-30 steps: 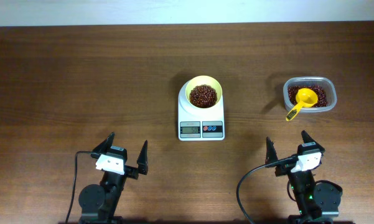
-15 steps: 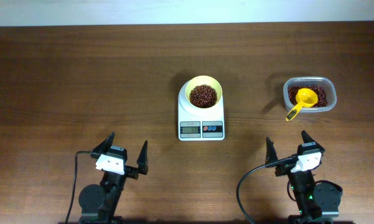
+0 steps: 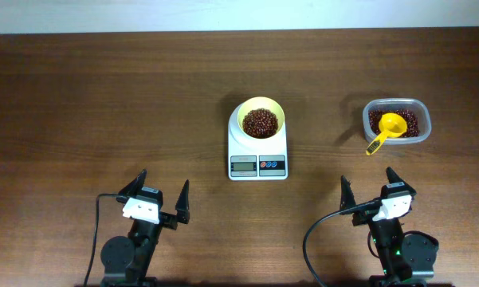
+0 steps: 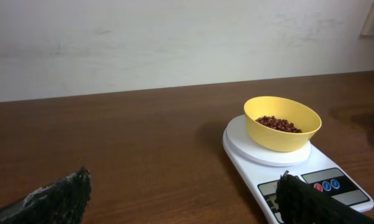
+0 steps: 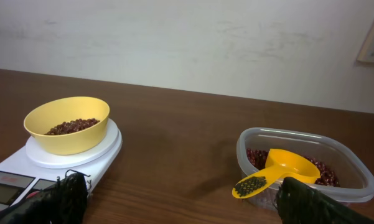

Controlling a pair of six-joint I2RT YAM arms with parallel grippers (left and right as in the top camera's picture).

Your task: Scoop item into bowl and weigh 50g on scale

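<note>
The pale-yellow bowl (image 3: pixel 260 120) holds a heap of dark reddish-brown beans (image 3: pixel 260 122) and stands on the white scale (image 3: pixel 257 156) at the table's middle. It also shows in the left wrist view (image 4: pixel 282 123) and the right wrist view (image 5: pixel 67 124). More beans lie in a clear tub (image 3: pixel 397 121) at the right, with a yellow scoop (image 3: pixel 386 131) resting in it, handle over the near rim. My left gripper (image 3: pixel 155 198) is open and empty near the front edge, left of the scale. My right gripper (image 3: pixel 370 190) is open and empty in front of the tub.
The wooden table (image 3: pixel 104 104) runs to a pale wall at the back. The scale's display and buttons (image 3: pixel 259 166) face the front edge. A black cable (image 3: pixel 315 231) loops by the right arm's base.
</note>
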